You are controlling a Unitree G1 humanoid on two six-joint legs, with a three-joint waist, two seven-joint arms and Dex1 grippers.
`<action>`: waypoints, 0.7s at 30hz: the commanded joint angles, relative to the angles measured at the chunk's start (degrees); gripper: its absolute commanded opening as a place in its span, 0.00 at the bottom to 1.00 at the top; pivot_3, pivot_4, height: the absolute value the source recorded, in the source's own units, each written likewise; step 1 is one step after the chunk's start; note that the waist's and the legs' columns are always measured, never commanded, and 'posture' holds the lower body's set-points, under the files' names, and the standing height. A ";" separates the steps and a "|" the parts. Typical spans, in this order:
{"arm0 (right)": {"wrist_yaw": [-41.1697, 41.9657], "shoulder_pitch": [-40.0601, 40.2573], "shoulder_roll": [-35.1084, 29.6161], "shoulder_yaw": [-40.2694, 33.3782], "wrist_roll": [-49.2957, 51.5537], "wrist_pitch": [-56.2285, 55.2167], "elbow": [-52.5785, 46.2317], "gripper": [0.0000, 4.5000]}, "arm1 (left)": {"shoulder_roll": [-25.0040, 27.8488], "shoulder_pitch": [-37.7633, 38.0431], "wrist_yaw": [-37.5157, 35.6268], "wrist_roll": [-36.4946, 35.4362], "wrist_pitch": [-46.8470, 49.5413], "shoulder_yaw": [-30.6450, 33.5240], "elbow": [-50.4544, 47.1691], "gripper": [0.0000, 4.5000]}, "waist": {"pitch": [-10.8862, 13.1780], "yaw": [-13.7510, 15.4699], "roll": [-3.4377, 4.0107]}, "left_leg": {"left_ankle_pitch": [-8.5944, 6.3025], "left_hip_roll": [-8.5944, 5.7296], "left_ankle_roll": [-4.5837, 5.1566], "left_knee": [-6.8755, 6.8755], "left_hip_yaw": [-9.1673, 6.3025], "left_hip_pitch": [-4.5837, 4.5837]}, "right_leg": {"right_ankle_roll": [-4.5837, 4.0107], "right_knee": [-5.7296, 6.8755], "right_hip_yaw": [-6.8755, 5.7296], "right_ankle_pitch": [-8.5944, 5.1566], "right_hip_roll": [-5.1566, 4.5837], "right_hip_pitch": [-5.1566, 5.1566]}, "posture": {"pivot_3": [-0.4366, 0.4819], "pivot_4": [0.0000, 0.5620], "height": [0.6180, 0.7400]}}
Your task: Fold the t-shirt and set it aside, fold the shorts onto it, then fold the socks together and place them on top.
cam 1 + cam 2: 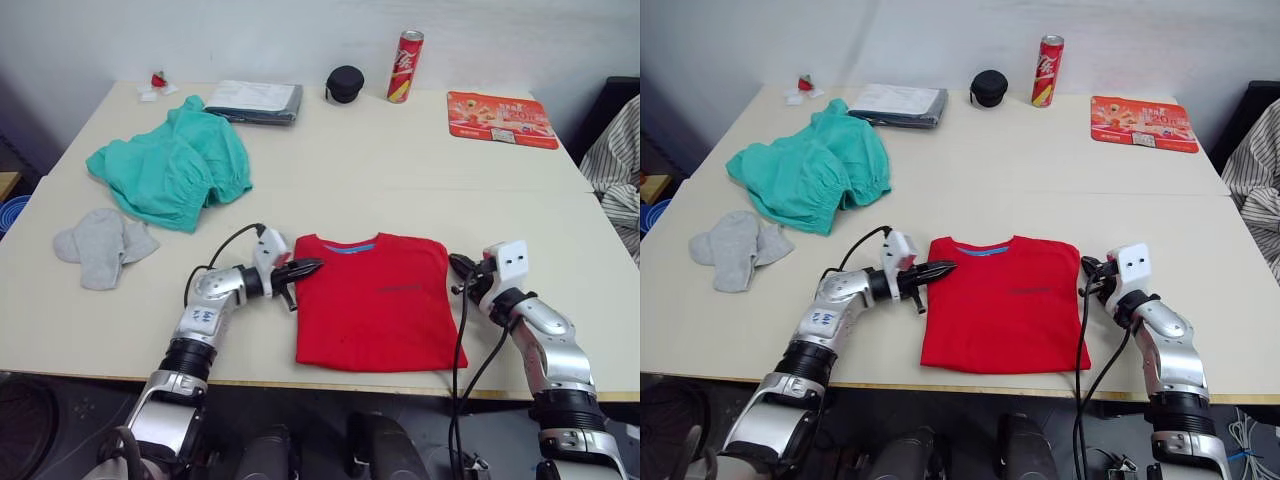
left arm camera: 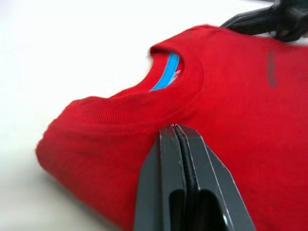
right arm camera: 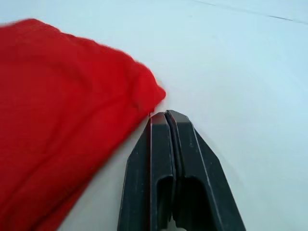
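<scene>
Already the t-shirt (image 1: 378, 300) lies as a neat red rectangle at the table's (image 1: 400, 170) near edge, sleeves tucked in, blue collar toward the far side; judged from this, its folding is done. The shorts (image 1: 172, 168) sit crumpled near the far left corner, and the socks (image 1: 102, 245) lie loose by the left edge, both unfolded. In its wrist view, the left gripper (image 2: 176, 132) is closed, tips against the shirt's shoulder edge. In the right wrist view, the right gripper (image 3: 165, 115) is closed too, empty, just beside the shirt's corner.

We see the t-shirt (image 1: 378, 300) folded into a rectangle. Our left gripper (image 1: 308, 267) touches its left edge; our right gripper (image 1: 458, 265) sits beside its right.
</scene>
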 commanded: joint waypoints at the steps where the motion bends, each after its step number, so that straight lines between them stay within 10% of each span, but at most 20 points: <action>1: 3.56 0.14 -0.61 1.05 2.85 0.39 -9.57 0.00 | 0.47 -0.28 -3.75 -3.77 1.30 0.60 -6.60 0.01 | 0.03 0.16 0.05 | 0.00 0.00 0.00 -0.02 -0.01 -0.02 | 0.00 0.01 -0.02 0.00 0.00 -0.01 | 0.48 0.27 1.00; 10: 5.46 8.87 0.80 13.37 -4.86 -2.65 -16.69 0.00 | -0.06 2.49 -1.19 3.89 -2.29 -4.76 -5.43 0.01 | 0.03 0.89 0.04 | -0.01 -0.06 0.02 -0.12 -0.04 -0.04 | 0.01 -0.08 -0.07 0.00 0.00 0.07 | 0.48 0.27 1.00; 21: 5.86 21.64 -2.03 3.48 7.29 2.58 -31.88 0.00 | 7.27 7.60 -11.53 -4.21 3.29 -3.17 -16.49 0.01 | 0.04 0.48 0.03 | -0.03 -0.04 0.01 -0.29 -0.06 0.07 | 0.00 -0.32 -0.02 0.00 -0.02 0.11 | 0.48 0.27 1.00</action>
